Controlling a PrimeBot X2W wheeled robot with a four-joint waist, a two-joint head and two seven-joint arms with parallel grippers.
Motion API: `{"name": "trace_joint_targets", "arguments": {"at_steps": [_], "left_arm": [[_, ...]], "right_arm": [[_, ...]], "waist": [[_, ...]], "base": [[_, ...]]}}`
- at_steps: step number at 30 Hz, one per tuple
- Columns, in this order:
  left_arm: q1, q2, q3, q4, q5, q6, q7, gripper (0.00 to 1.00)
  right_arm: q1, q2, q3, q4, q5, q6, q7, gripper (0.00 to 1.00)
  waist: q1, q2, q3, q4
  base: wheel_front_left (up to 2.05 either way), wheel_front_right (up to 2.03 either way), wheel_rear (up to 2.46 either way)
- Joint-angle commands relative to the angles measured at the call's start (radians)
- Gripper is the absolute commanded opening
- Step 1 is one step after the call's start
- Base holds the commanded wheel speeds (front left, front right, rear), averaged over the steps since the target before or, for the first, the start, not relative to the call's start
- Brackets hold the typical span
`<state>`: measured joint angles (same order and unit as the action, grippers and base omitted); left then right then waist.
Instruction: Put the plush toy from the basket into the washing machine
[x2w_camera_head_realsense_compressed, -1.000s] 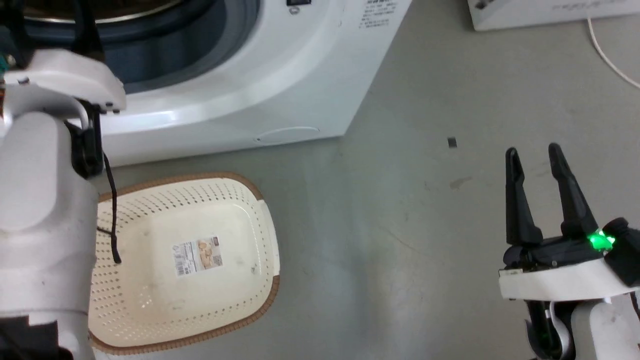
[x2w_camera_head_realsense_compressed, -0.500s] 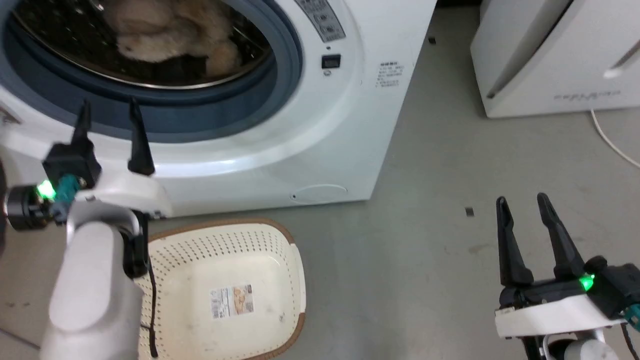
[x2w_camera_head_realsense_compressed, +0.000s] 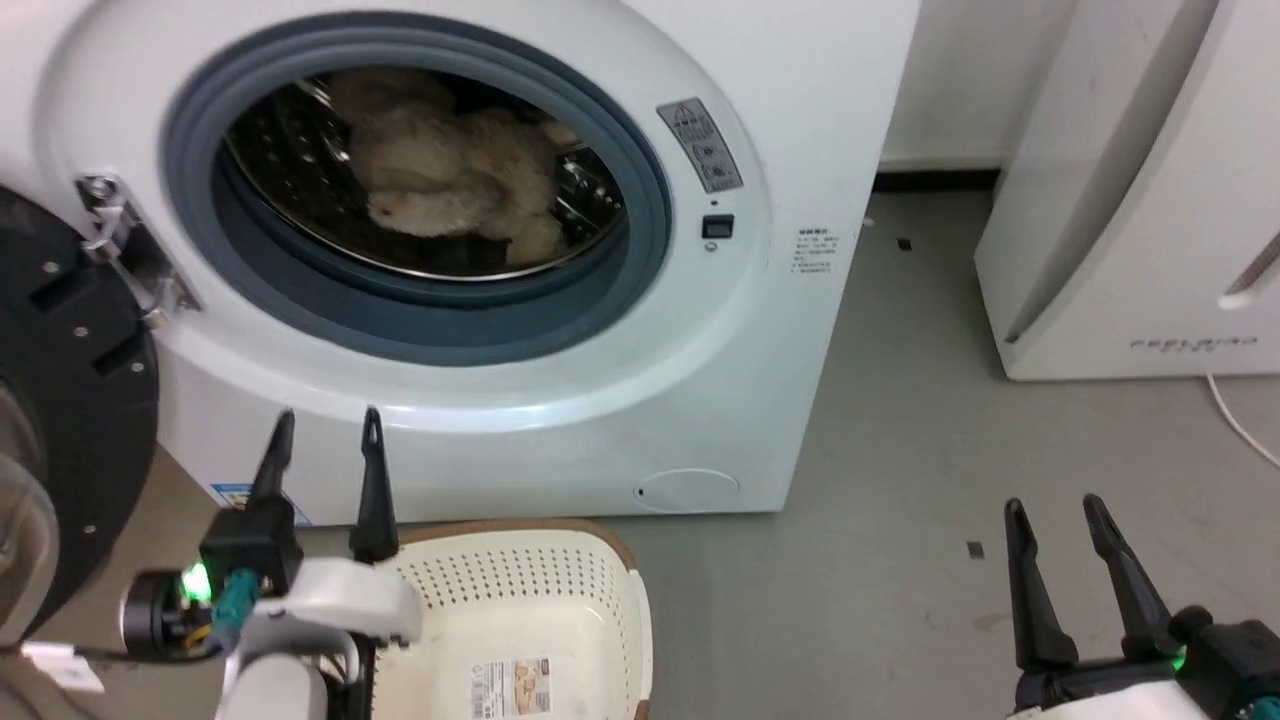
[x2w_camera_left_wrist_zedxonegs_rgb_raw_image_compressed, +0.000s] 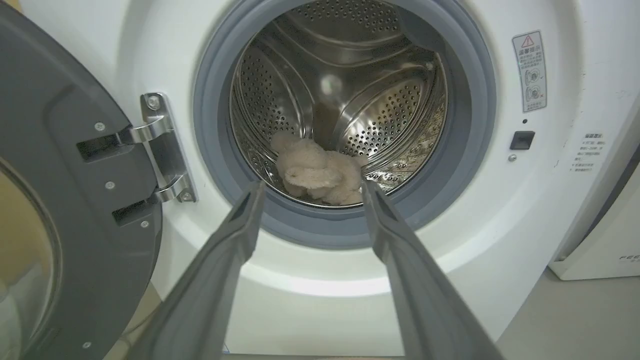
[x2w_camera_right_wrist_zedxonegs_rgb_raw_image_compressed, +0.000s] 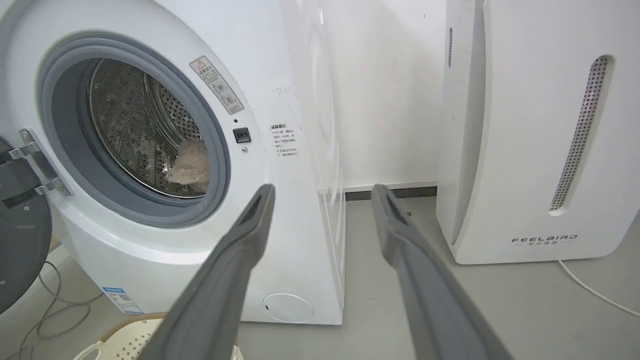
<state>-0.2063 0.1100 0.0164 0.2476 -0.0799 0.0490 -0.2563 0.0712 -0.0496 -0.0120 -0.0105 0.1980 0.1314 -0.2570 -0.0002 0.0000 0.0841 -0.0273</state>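
The beige plush toy (x2w_camera_head_realsense_compressed: 450, 180) lies inside the steel drum of the white washing machine (x2w_camera_head_realsense_compressed: 760, 330), whose black-framed door (x2w_camera_head_realsense_compressed: 70, 400) hangs open at the left. The left wrist view looks straight into the drum at the plush toy (x2w_camera_left_wrist_zedxonegs_rgb_raw_image_compressed: 320, 172); the right wrist view catches a piece of the plush toy (x2w_camera_right_wrist_zedxonegs_rgb_raw_image_compressed: 192, 165). My left gripper (x2w_camera_head_realsense_compressed: 325, 430) is open with nothing between its fingers, low in front of the washer and above the cream basket (x2w_camera_head_realsense_compressed: 560, 600), which holds only its paper label. My right gripper (x2w_camera_head_realsense_compressed: 1055, 515) is open over the floor at the lower right.
A plain white appliance marked FEELBIRD (x2w_camera_head_realsense_compressed: 1140, 200) stands right of the washer, with a white cable (x2w_camera_head_realsense_compressed: 1240, 420) on the floor by it. Grey floor (x2w_camera_head_realsense_compressed: 900, 480) lies between the two machines. Thin cables (x2w_camera_right_wrist_zedxonegs_rgb_raw_image_compressed: 55, 300) trail under the open door.
The head camera has tilted up, bringing the whole washer opening and the plush toy into view. Both grippers sit lower in the picture and stay open.
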Motion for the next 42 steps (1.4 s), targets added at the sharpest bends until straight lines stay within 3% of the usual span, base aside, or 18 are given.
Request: {"name": "trace_joint_targets", "arguments": {"at_steps": [1,14,25,26,42], "left_arm": [[0.033,-0.009,0.005,-0.010,0.001,-0.007,-0.006,1.00],[0.206,-0.047,0.028,-0.097,0.016,-0.042,-0.006,1.00],[0.234,-0.056,0.024,-0.081,0.035,-0.043,-0.006,1.00],[0.226,-0.056,0.025,-0.082,0.030,-0.043,0.001,0.00],[0.224,-0.057,0.021,-0.100,0.035,-0.043,0.029,0.00]], "right_arm": [[0.021,-0.001,-0.008,0.001,-0.009,-0.001,-0.005,1.00],[0.073,-0.001,-0.015,-0.002,-0.003,-0.001,-0.005,1.00],[0.077,-0.001,-0.019,0.000,-0.006,-0.001,-0.005,1.00],[0.064,0.000,-0.017,0.000,-0.004,0.000,0.001,0.00],[0.049,0.000,-0.013,0.001,-0.025,0.000,0.029,0.00]], "waist": [[0.0002,0.0000,-0.033,0.021],[0.0002,0.0000,-0.090,0.055],[0.0002,0.0000,-0.094,0.068],[0.0002,0.0000,-0.094,0.068],[0.0002,0.0000,-0.093,0.064]], "base": [[0.00,0.00,0.00],[0.00,0.00,0.00],[0.00,0.00,0.00],[0.00,0.00,0.00],[0.00,0.00,0.00]]}}
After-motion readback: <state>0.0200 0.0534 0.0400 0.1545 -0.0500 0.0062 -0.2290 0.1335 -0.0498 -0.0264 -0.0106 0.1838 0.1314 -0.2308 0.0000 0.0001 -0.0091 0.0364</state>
